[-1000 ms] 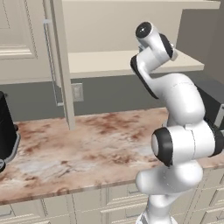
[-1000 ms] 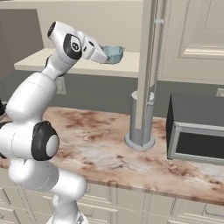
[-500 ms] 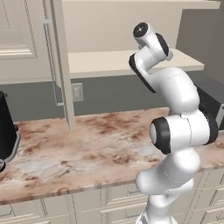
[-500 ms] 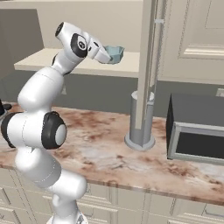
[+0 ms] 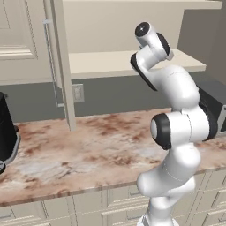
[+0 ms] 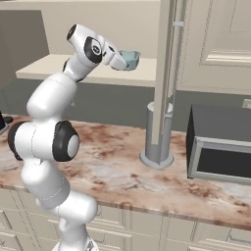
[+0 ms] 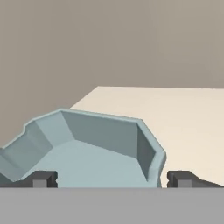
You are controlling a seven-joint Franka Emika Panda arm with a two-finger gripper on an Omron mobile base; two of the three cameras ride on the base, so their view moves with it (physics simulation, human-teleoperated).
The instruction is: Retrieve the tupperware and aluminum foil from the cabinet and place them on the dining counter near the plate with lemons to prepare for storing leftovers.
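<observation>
The tupperware (image 7: 92,148), a shallow pale blue-grey tub with cut corners, sits on the cream shelf (image 6: 73,71) of the open cabinet (image 5: 110,64). In the right base view the tupperware (image 6: 131,59) lies just past my hand. My gripper (image 7: 113,179) is open, its two dark fingertips (image 7: 43,178) wide apart at the tub's near end. I cannot tell whether they touch it. My gripper (image 6: 121,60) is level with the shelf. The aluminum foil, dining counter, plate and lemons are out of view.
The open cabinet door (image 6: 164,73) stands edge-on just right of the tub, with its bar handle (image 5: 48,62) on the side away from the arm. Below lies a marbled worktop (image 5: 88,150) with a grey cylinder (image 6: 158,137), a microwave (image 6: 220,147) and a black appliance (image 5: 6,132).
The arm has straightened and its elbow has risen. The hand has moved forward over the shelf, closer to the tub. The jaws have stayed wide apart.
</observation>
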